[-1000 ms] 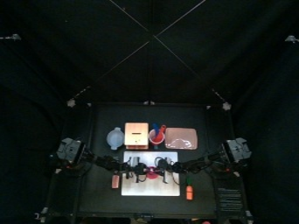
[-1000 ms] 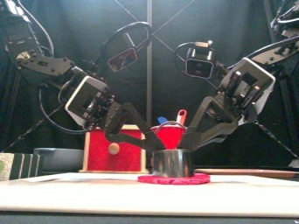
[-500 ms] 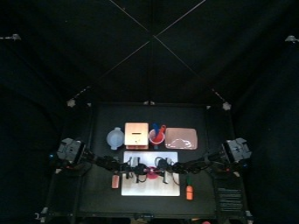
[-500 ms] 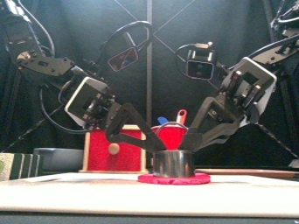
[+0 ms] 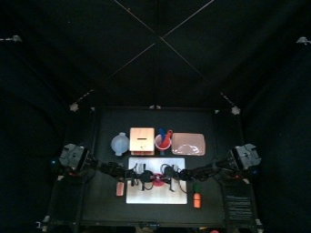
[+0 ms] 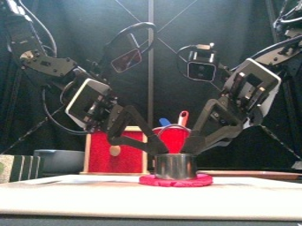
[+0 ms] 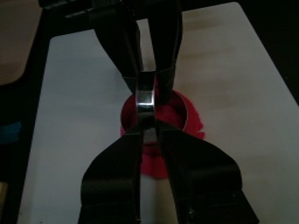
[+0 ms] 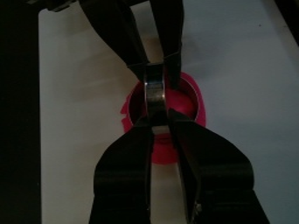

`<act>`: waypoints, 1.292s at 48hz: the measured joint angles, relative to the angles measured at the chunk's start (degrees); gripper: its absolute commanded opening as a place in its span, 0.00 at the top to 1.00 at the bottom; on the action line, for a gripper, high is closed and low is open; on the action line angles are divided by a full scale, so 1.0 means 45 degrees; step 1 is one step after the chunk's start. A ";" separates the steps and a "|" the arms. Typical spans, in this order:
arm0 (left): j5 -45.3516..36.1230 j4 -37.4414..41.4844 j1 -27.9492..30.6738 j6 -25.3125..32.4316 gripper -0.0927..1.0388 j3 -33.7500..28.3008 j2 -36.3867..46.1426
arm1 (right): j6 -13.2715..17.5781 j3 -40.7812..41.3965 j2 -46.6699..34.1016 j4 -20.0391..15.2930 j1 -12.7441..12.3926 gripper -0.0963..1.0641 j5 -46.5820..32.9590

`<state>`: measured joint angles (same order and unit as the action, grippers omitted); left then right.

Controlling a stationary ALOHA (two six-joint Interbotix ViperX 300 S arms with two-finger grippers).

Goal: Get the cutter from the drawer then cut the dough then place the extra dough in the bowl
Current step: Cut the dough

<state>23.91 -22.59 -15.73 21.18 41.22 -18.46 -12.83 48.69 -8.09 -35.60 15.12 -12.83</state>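
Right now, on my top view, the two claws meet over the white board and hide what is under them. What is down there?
Observer: A metal cutter stands upright on a flat red dough.
Operator: Are the claws gripping it?
Observer: Yes. The left claw pinches its handle on one side, the right claw on the opposite side.
Operator: Is any dough off the board yet?
Observer: No. The wrist views show it lying flat around the cutter, on the board.
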 measured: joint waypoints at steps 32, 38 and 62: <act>-0.0664 0.0000 0.0000 0.0000 0.41 -0.0156 -0.0020 | 0.0000 0.0000 -0.0078 0.0000 0.0000 0.49 0.0098; -0.0684 0.0000 0.0020 0.0000 0.41 -0.0156 -0.0020 | 0.0000 0.0000 -0.0098 0.0000 0.0000 0.49 0.0078; -0.0781 0.0000 0.0020 0.0000 0.41 -0.0234 -0.0039 | -0.0020 -0.0059 -0.0098 0.0000 0.0000 0.50 0.0098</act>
<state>20.39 -22.59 -15.64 21.18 40.17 -18.63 -12.92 48.43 -8.53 -35.60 15.12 -12.39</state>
